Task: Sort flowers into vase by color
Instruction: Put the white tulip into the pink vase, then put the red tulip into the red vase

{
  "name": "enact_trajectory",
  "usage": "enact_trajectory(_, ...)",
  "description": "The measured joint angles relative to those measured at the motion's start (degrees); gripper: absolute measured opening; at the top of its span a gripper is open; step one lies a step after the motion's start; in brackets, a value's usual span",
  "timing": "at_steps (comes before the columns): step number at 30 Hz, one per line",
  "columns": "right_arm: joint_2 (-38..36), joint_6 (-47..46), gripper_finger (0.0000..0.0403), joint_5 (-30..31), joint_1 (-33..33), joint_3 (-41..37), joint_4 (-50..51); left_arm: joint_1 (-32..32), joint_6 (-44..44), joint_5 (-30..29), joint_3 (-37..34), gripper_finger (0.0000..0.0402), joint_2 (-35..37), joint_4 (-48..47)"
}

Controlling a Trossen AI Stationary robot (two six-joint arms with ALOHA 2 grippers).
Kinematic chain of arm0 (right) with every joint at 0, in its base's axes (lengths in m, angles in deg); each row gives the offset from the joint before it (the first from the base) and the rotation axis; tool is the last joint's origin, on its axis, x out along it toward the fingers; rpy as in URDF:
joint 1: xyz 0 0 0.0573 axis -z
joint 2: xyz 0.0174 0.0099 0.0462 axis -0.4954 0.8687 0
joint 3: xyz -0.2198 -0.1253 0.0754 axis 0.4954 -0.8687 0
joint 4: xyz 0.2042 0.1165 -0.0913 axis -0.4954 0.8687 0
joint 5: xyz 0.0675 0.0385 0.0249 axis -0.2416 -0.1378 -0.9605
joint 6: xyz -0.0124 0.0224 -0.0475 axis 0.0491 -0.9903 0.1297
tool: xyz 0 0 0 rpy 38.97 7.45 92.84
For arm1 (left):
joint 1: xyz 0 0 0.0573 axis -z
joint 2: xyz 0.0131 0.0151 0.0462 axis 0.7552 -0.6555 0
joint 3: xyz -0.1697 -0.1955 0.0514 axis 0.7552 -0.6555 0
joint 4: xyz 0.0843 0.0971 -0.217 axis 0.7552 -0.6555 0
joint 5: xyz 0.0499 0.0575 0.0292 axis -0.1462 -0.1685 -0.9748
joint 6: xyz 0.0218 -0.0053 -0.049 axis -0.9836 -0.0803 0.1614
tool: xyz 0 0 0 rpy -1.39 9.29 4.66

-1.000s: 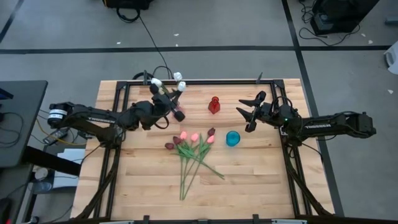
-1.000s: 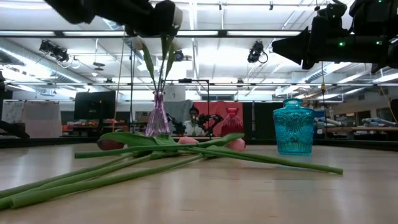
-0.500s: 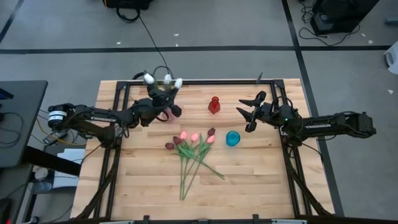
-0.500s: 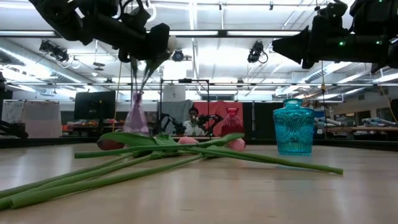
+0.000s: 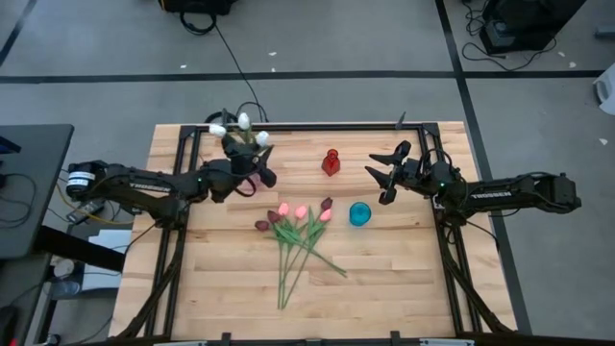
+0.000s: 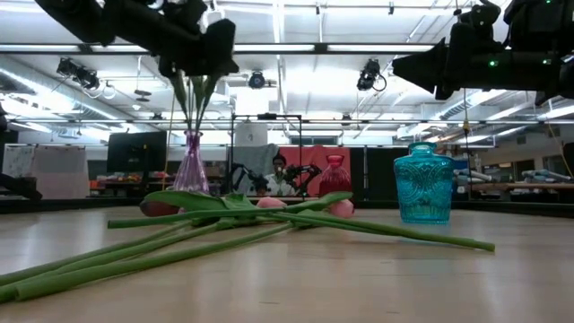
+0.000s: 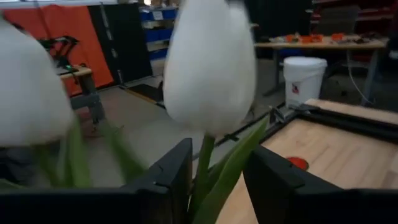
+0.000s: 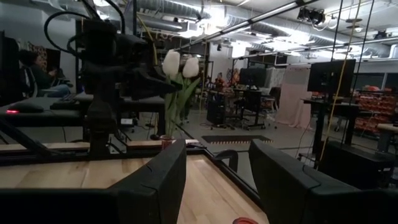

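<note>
Three white tulips [image 5: 242, 122] stand with their stems in a purple glass vase [image 6: 192, 166] near the table's far left. The vase's foot is hidden behind the tulips lying in front of it. My left gripper [image 5: 258, 165] is part open around their stems above the vase's mouth. Pink and dark red tulips [image 5: 300, 213] lie flat mid-table, stems [image 5: 291, 261] pointing toward the near edge. My right gripper [image 5: 384, 173] hangs open above the table, right of a small red vase [image 5: 331, 163] and beyond a teal vase [image 5: 359, 213]. My left gripper has the white tulips' stems and a leaf [image 7: 208, 177] between its two fingers [image 7: 168, 183], below the heads. It comes level from the table's left, across the upright stems [image 6: 190, 99]. The stems' lower ends reach down into the purple vase.
The red vase [image 6: 334, 172] and the teal vase [image 6: 423, 184] stand upright on the table's far half. The lying tulips [image 6: 224, 211] spread across the middle. Bare wood shows at the near left and near right. A black frame [image 5: 317, 125] runs along the table's far edge.
My left gripper has drawn back toward the table's left edge with the white tulips. Their heads have swung from leaning right to leaning left and far. The purple vase has shifted left with them. The right arm has kept still.
</note>
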Motion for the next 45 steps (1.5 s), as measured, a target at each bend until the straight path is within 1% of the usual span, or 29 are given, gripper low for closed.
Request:
enact_trajectory(2, 0.0, 0.0, 0.0187, 0.0, 0.0, 0.0, -0.1, 1.0, 0.2, -1.5, 0.0, 0.0142, 1.8, -2.3)
enact_trajectory(7, 0.0, -0.1, 0.0187, 0.0, 0.0, 0.0, -0.3, 2.2, 0.4, -2.3, 0.3, 0.0142, 3.7, -4.3)
enact_trajectory(12, 0.0, -0.5, 0.0187, -1.4, 0.0, 0.0, -0.3, 2.1, 1.9, -1.8, 4.4, 0.0153, 4.0, -15.9)
enact_trajectory(15, 0.0, -0.4, 0.0187, -1.4, 0.0, 0.0, -0.4, 2.1, 2.1, -2.1, 7.1, 0.0178, 4.1, -20.9)
enact_trajectory(21, 0.0, -0.1, 0.0187, -1.4, 0.0, 0.0, -0.3, 2.1, 4.9, -2.9, 12.5, 0.0248, 4.1, -31.9)
enact_trajectory(25, 0.0, -0.1, 0.0187, -1.4, 0.0, 0.0, 0.3, 2.6, 8.0, -3.1, 15.9, 0.0276, 4.1, -40.4)
enact_trajectory(31, 0.0, 0.0, 0.0187, -1.4, 0.0, 0.0, 0.3, 4.3, 9.0, -3.3, 22.8, 0.0282, 4.1, -50.5)
enact_trajectory(35, 0.0, 0.0, 0.0187, -1.4, 0.0, 0.0, 0.3, 5.1, 8.9, -3.9, 27.0, 0.0282, 4.1, -55.0)
enact_trajectory(37, 0.0, -0.3, 0.0187, -1.4, 0.0, 0.0, 0.2, 5.6, 8.9, -3.8, 28.9, 0.0282, 4.1, -55.9)
enact_trajectory(39, 0.0, -0.4, 0.0187, -1.4, 0.0, 0.0, 0.3, 6.3, 8.9, -1.5, 30.0, 0.0282, 4.0, -55.8)
enact_trajectory(41, 0.0, -0.5, 0.0187, -1.4, 0.0, 0.0, 0.3, 7.4, 9.2, 2.4, 30.5, 0.0282, 3.1, -55.6)
enact_trajectory(43, 0.0, -0.4, 0.0187, -1.4, 0.0, 0.0, 0.3, 9.0, 10.1, 7.0, 30.5, 0.0282, 1.3, -55.1)
enact_trajectory(45, 0.0, -0.3, 0.0187, -1.4, 0.0, 0.0, 0.3, 11.3, 10.9, 9.7, 30.5, 0.0282, -1.3, -54.2)
